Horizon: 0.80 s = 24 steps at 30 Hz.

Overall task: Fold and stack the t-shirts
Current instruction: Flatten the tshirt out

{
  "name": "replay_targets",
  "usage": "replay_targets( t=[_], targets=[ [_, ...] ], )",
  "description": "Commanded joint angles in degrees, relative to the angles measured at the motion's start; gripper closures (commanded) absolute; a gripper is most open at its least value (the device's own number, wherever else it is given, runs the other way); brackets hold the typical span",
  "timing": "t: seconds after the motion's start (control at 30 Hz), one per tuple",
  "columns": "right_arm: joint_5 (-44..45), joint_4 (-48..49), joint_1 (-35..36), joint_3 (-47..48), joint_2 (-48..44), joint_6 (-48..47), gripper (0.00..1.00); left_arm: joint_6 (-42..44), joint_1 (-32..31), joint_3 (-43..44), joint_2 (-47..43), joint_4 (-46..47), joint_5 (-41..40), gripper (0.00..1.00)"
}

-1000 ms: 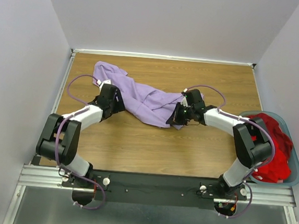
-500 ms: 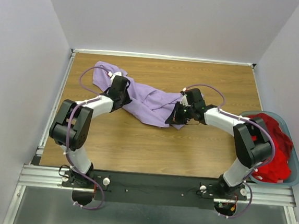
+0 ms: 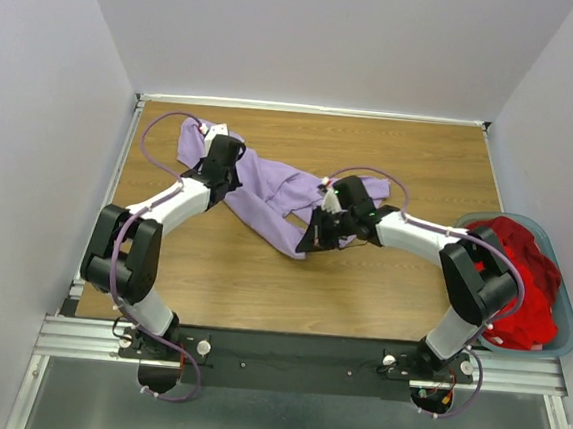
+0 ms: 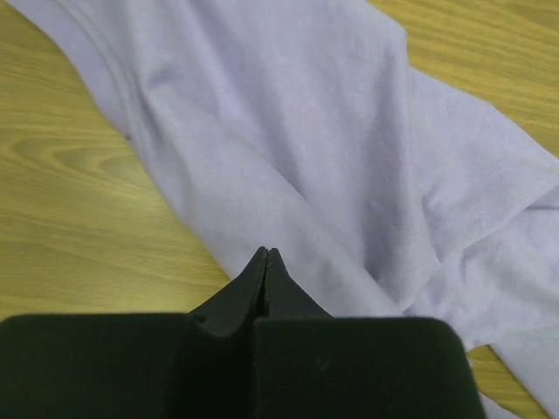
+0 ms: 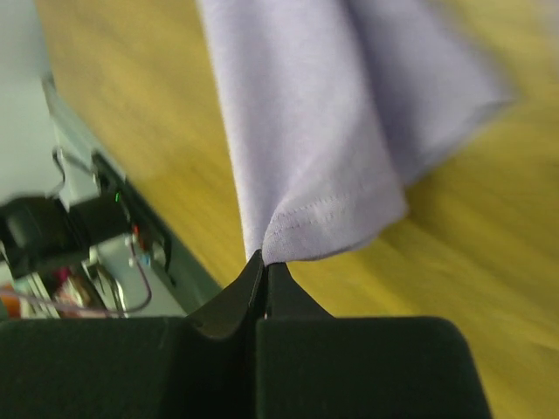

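Observation:
The lavender t-shirt [image 3: 269, 188] lies stretched in a crumpled band from the back left of the table toward the middle. My left gripper [image 3: 224, 172] hovers above its left part. In the left wrist view its fingertips [image 4: 266, 253] are shut, and empty, with the lavender t-shirt [image 4: 306, 131] below them. My right gripper [image 3: 312, 239] is at the shirt's near right end, shut [image 5: 265, 262] on the stitched hem of the lavender cloth [image 5: 306, 105], which hangs from the tips. The red t-shirt [image 3: 517, 280] is heaped in the basket.
The teal-grey plastic basket [image 3: 561, 344] stands off the table's right edge, beside the right arm's elbow. Bare wooden tabletop [image 3: 260, 283] lies between the shirt and the arms' bases. White walls close in the back and both sides.
My left gripper moved toward the back above the shirt and shut. My right gripper moved left and toward the near edge, dragging the shirt's hem with it.

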Motion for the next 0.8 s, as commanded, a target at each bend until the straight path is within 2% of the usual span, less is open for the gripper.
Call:
replay_targets(
  t=[0.0,0.07,0.1,0.2,0.4,0.47,0.57,0.6,0.67,0.7,0.73,0.77],
  targets=[
    [-0.1,-0.7,6.5,2.9,1.0,0.9,0.95,1.3,0.0,-1.3,-3.8,-3.0,-5.0,0.88],
    [0.7,-0.7,6.7,3.2,1.8,1.1,0.96,-0.5,0.2,-5.0,-4.2,-1.4,-3.3,0.52],
    [1.7,-0.7,6.6,3.4,1.8,1.1,0.96,-1.7,0.3,-6.2,-4.2,-0.8,-1.5,0.27],
    [2.2,-0.7,6.6,3.9,1.3,0.8,0.97,-4.7,0.9,-9.2,-2.8,2.6,2.3,0.20],
    [1.8,-0.8,6.6,4.1,1.6,0.8,0.97,-7.5,0.9,-8.7,2.6,6.2,6.6,0.20],
    [1.5,-0.8,6.7,3.9,1.8,0.6,0.97,-7.6,0.9,-7.8,3.7,6.4,7.1,0.23],
    [0.6,-0.7,6.8,3.8,2.6,0.6,0.97,-7.3,0.9,-6.7,5.2,6.6,6.6,0.39],
    [0.3,-0.7,6.7,3.8,2.8,0.6,0.97,-6.9,0.9,-6.4,5.3,6.5,6.4,0.54],
    [-0.5,-0.8,7.0,3.9,3.6,0.5,0.96,-6.4,0.9,-5.6,5.3,5.6,5.6,0.72],
    [-0.8,-0.8,7.3,4.2,3.8,0.6,0.97,-5.5,0.9,-4.5,4.8,4.2,4.4,0.90],
    [-1.1,-0.8,7.7,4.4,4.1,0.7,0.96,-4.7,0.9,-3.9,4.3,3.2,3.6,0.99],
    [-1.3,-0.8,8.0,4.6,4.2,0.8,0.96,-4.0,0.9,-2.2,3.9,1.9,2.6,1.00]
  ],
)
